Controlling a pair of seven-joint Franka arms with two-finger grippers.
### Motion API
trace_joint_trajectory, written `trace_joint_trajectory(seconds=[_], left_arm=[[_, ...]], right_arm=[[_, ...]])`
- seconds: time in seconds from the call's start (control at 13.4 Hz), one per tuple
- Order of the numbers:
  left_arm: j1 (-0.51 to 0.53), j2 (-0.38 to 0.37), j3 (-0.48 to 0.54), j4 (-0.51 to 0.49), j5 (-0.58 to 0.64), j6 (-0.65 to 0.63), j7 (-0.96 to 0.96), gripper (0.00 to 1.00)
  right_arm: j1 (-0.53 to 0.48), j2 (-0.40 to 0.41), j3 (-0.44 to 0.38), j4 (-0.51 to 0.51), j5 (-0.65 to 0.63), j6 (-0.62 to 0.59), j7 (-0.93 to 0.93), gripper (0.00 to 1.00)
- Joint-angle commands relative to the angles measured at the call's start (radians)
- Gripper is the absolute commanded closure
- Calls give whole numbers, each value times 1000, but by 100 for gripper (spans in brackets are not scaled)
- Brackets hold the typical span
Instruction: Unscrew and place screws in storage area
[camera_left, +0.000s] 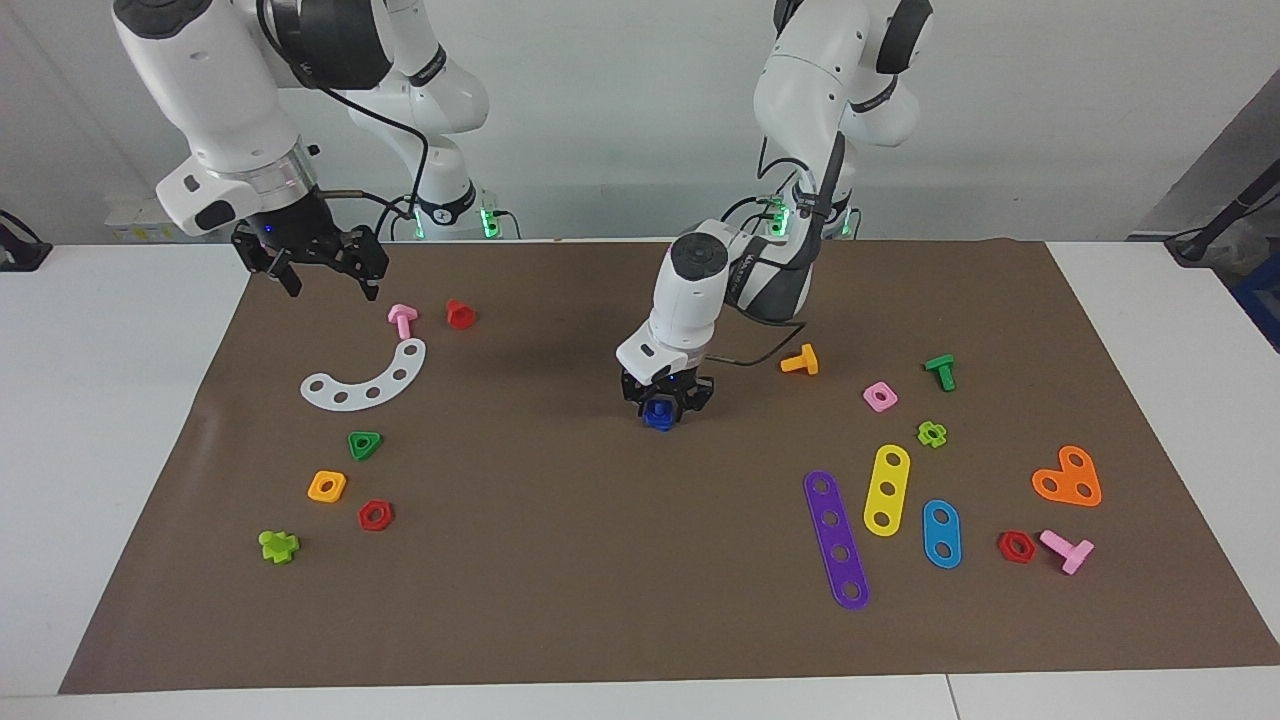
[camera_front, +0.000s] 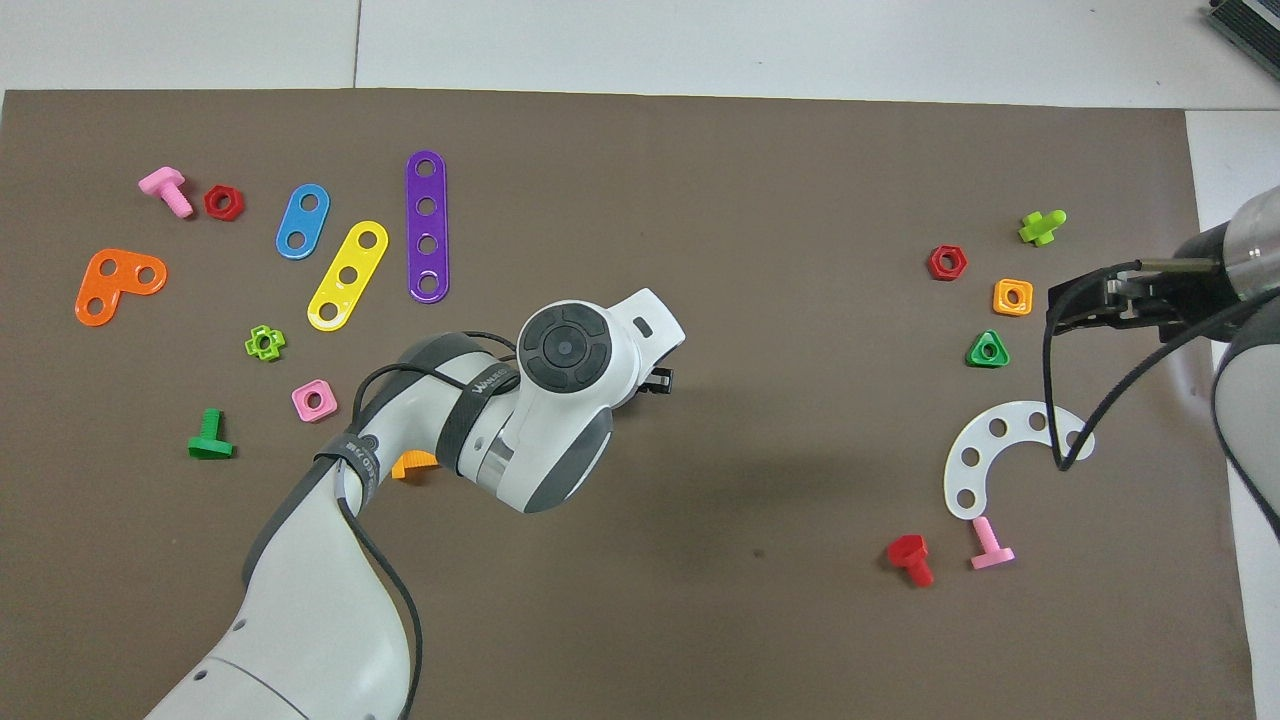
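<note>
In left end effector (camera_left: 666, 403): blue screw (camera_left: 657, 414).

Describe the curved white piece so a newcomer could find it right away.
Start at the brown mat and go toward the right arm's end of the table, below the raised right gripper, which waits there. The white curved strip lies flat beside a pink bolt. It is the only white piece and the only arc-shaped one, with a row of holes along it.

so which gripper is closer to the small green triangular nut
Right. The right gripper hangs above the mat's edge near the green triangular nut; the left gripper is mid-mat, closing on the dark-blue screw.
</note>
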Motion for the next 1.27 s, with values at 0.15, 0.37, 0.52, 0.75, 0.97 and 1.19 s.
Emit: trace_joint_trajectory(seconds=[0.15, 0.37, 0.52, 0.75, 0.97, 1.19], left_arm=[[-12, -12, 15, 6, 27, -36, -4, 92], [-3, -6, 15, 77, 26, -106, -4, 100], [1, 32, 20, 213, 20, -246, -10, 98], [73, 69, 43, 363, 15, -402, -5, 97], [205, 60, 43, 331, 18, -446, 39, 96], [345, 6, 43, 176, 17, -444, 253, 95]], right_arm=[[-3, 0, 0, 5, 26, -11, -31, 0], [-5, 0, 0, 5, 26, -11, -29, 0], [-5, 0, 0, 5, 26, -12, -23, 0], [-3, 0, 0, 5, 26, -12, -21, 0], [16, -6, 11, -20, 26, 10, -9, 0], [94, -53, 11, -168, 26, 150, 53, 0]])
